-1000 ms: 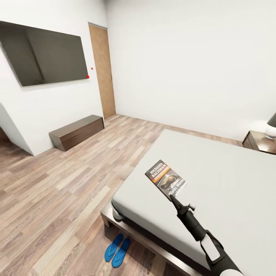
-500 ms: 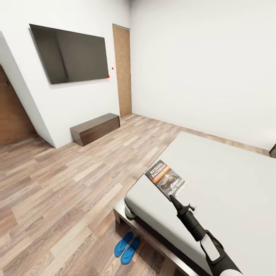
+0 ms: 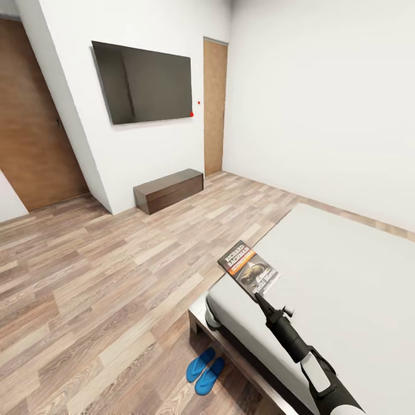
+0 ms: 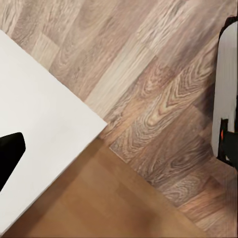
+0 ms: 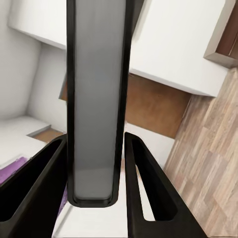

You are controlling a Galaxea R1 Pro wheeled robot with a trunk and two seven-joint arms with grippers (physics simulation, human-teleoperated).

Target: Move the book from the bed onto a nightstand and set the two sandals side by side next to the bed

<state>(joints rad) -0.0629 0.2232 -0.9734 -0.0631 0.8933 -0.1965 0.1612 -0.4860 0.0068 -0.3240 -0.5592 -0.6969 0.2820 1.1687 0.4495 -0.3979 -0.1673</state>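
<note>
currently the right gripper [image 3: 257, 296] is clenched on the book [image 3: 249, 269], which it holds up off the bed [image 3: 346, 288], above the mattress near the bed's foot corner. in the head view the cover faces the camera, tilted, with the white "richard bachman" lettering along its upper edge and an orange band under it; the gripper pinches the book at its lower corner, and the dark arm runs back from there toward the lower right of the picture. in the right wrist view the book [image 5: 96, 99] shows edge-on as a grey strip with a dark border, seated between the two black fingers [image 5: 144, 193], one on each side.

the two sandals [image 3: 206, 366] lie on the wooden floor [image 3: 86, 276] just beside the bed's foot corner, close by its dark frame. they rest side by side, touching or nearly so, with their soles flat.

against the far wall, under a wall-mounted television [image 3: 144, 82], sits a long dark brown bench cabinet [image 3: 168, 190], well apart from the bed. a wooden door [image 3: 214, 106] stands beyond it.

the left wrist view looks down on floorboards [image 4: 158, 89] and a white wall edge [image 4: 39, 124]; i cannot tell whether the left gripper is released or clenched.
</note>
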